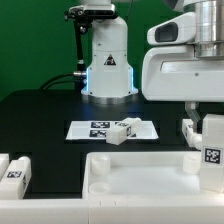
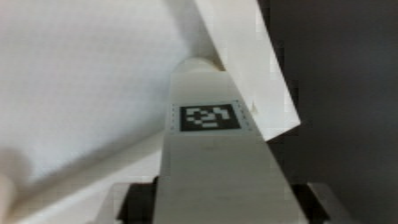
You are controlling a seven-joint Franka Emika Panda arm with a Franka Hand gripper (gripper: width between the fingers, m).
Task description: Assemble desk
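Bright, even light makes the white tabletop [image 1: 150, 168] glare against the black table [image 1: 40, 110]. The exterior view is coarse. In the wrist view the leg [image 2: 222, 175] looks grey and shaded, with blurred edges.

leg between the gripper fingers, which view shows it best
The wrist view: the leg fills the middle of the picture, with its tag plain to see. The exterior view shows the same leg upright at its right edge, partly cut off by the frame, near the end of the tabletop.
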